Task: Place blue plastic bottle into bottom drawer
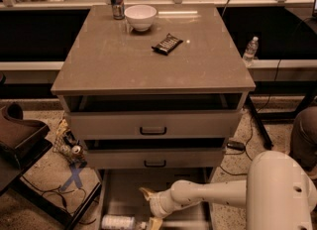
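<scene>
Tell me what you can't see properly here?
Camera view:
- bottom drawer: front end cut off by the picture's lower edge.
- blue plastic bottle, lying in it: label print too small to read.
- gripper, open, over the drawer just right of the bottle: touching it or not, too close to tell.
- top drawer: inside dark, hidden under the cabinet top.
</scene>
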{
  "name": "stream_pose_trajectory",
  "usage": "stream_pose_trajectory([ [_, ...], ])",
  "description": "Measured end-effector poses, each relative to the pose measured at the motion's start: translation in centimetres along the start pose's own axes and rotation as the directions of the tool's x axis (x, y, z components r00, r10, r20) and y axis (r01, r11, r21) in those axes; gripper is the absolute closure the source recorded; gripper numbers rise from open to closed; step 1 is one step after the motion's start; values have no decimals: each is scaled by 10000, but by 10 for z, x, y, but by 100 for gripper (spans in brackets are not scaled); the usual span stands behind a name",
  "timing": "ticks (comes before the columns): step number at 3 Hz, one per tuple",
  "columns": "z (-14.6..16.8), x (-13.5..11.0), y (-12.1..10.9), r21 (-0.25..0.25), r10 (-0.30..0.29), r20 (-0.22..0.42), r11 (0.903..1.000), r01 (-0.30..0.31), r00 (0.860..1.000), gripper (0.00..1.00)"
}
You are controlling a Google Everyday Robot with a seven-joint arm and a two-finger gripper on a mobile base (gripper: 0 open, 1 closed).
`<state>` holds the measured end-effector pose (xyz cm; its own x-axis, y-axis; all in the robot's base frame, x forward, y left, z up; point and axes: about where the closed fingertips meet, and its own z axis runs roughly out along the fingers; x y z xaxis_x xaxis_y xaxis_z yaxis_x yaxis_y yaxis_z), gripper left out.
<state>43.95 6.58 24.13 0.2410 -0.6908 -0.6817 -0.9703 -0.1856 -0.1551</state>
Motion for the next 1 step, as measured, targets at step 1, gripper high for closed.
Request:
stream_pose_trajectory([
  [1,0,0,0,0,0,0,10000,0,10000,0],
])
